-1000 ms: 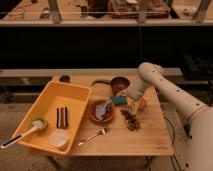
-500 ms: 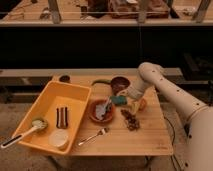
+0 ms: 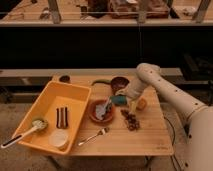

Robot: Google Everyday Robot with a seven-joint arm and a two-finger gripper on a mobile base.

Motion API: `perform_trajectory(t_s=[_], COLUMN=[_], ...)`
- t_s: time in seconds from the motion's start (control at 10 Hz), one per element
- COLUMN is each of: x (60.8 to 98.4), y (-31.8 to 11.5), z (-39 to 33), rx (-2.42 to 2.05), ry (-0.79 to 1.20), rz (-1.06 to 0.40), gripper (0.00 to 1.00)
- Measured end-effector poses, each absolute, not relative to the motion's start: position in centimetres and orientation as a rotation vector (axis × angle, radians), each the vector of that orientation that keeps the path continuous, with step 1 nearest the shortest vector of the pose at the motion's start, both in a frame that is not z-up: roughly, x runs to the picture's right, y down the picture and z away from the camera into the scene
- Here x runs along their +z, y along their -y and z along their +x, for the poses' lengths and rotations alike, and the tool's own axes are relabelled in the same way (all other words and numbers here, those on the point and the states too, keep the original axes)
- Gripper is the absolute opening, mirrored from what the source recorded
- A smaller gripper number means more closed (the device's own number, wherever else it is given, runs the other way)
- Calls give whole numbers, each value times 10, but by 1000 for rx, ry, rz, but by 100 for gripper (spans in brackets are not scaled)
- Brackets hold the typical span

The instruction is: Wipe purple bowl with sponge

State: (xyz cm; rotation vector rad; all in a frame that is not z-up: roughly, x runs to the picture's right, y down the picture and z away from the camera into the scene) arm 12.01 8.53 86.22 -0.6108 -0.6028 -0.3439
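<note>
Looks like a lab or workshop: bare wooden table (image 3: 150, 135) under the gripper (image 3: 122, 99), cluttered dark shelves (image 3: 100, 22) behind it, yellow bin (image 3: 72, 97) to its left.

gripper (image 3: 124, 95) at sponge (image 3: 118, 100) blurred, arm (image 3: 172, 96) cropped right

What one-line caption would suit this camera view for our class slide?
Robot arm's pincer at the teal sponge, between the purple bowl and the orange-brown bowl on a wooden table.

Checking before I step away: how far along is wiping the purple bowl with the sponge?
Done: the gripper is at the sponge, beside the purple bowl. In hand: getting the sponge up; I can't tell if it's held. Left: the wiping itself, since the sponge isn't in the bowl yet.
</note>
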Motion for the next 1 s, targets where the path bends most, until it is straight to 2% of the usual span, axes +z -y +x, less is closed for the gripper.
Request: perform_trajectory(t_s=[0.5,1.0], x=[885,861], y=[-95,-82], z=[139,116], rx=[-196,-153], ry=[651,764], rz=[-595,-606], gripper=[80,80])
